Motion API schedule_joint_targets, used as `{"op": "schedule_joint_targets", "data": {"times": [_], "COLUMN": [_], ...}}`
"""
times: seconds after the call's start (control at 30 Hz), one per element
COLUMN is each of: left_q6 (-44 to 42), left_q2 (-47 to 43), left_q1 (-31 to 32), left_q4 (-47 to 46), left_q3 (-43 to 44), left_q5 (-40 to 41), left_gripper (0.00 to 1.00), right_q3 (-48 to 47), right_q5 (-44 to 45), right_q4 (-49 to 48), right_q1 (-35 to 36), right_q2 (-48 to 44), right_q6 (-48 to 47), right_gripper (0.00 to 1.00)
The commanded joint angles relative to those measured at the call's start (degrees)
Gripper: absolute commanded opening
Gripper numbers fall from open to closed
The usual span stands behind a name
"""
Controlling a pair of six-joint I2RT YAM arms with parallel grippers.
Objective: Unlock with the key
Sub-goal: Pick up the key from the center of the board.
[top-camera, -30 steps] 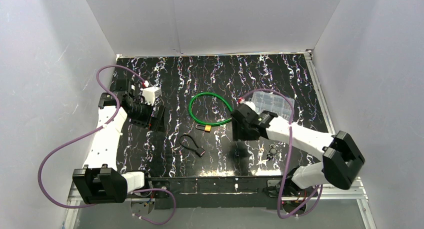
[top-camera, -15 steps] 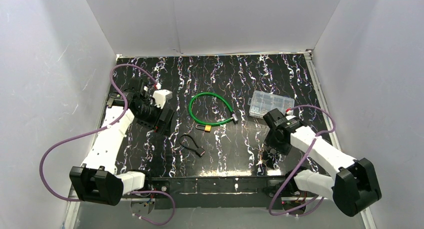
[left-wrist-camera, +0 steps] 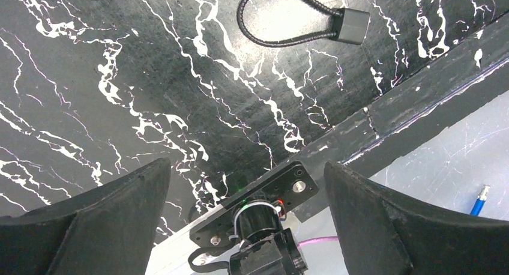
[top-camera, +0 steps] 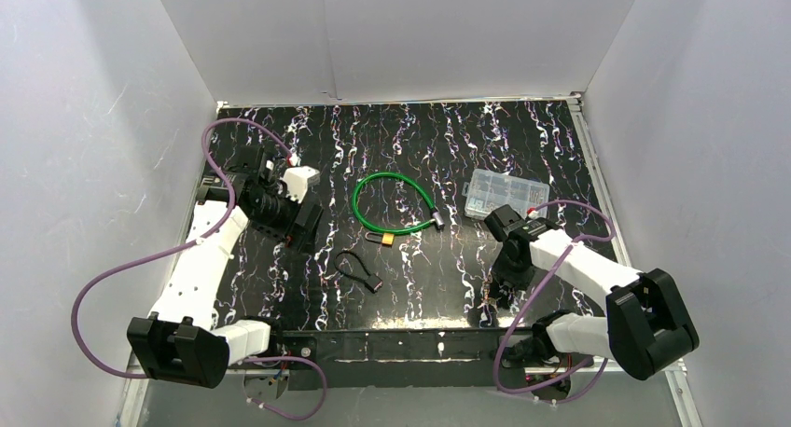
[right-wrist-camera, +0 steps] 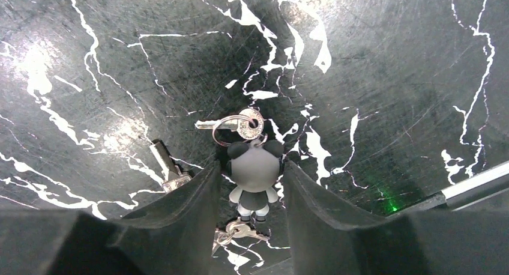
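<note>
A key bunch with a panda figure (right-wrist-camera: 255, 167) lies on the black marbled table at the front right. One silver key (right-wrist-camera: 237, 123) is on a ring above the panda, and another key (right-wrist-camera: 169, 169) lies to its left. My right gripper (right-wrist-camera: 251, 166) is open and low over the bunch, one finger on each side of the panda with small gaps. In the top view my right gripper (top-camera: 506, 270) covers most of the bunch. A green cable lock (top-camera: 392, 203) with a dark grey body (top-camera: 386, 240) lies mid-table. My left gripper (top-camera: 303, 227) is open and empty, left of the green lock.
A small black cable lock (top-camera: 359, 268) lies near the front centre and also shows in the left wrist view (left-wrist-camera: 353, 24). A clear plastic box (top-camera: 504, 194) stands behind the right gripper. The table's front rail (top-camera: 401, 338) is close to the keys.
My right arm swung from the table's middle to the front right and came down over the key bunch. My left arm shifted slightly right, toward the green lock.
</note>
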State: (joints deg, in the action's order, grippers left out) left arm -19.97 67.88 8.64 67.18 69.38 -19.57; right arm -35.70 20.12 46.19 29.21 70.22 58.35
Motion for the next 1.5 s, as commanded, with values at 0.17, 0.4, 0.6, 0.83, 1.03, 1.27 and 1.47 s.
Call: {"op": "schedule_joint_targets", "data": {"times": [0.17,0.4,0.6,0.83,1.03,1.27,1.47], "left_q6": [-1.19,-1.64,0.24,-9.77,1.84,17.16,19.38], "left_q2": [-1.58,-2.81,-7.77,-23.07,-32.75,-37.26,-34.72], "left_q1": [0.23,0.23,0.22,0.23,0.23,1.11,2.49], "left_q4": [1.93,2.29,-3.84,-13.87,-31.71,-52.5,-52.53], "left_q3": [2.64,5.66,7.3,-1.65,-11.64,-19.78,-19.03], "left_q5": [1.16,0.4,-8.35,-33.13,-48.43,-51.78,-57.45], "left_gripper": [1.0,0.99,1.0,1.0,1.0,0.99,0.99], "right_q3": [-0.88,-9.07,-19.59,-38.38,-52.69,-61.66,-71.15], "right_q5": [-0.36,0.2,-12.87,-34.07,-37.38,-42.21,-42.97], "right_q4": [-0.55,7.04,11.25,14.6,13.65,7.56,8.71], "right_q1": [-0.28,-0.21,0.18,6.57,19.11,28.82,34.51], "right_q2": [0.26,-6.31,-12.88,-8.78,-1.27,5.3,12.2], "right_q6": [0.42,-3.08,-11.53,-21.58,-20.1,-18.37,-20.06], "right_gripper": [0.17,0.01,0.01,0.01,0.01,0.01,0.01]}}
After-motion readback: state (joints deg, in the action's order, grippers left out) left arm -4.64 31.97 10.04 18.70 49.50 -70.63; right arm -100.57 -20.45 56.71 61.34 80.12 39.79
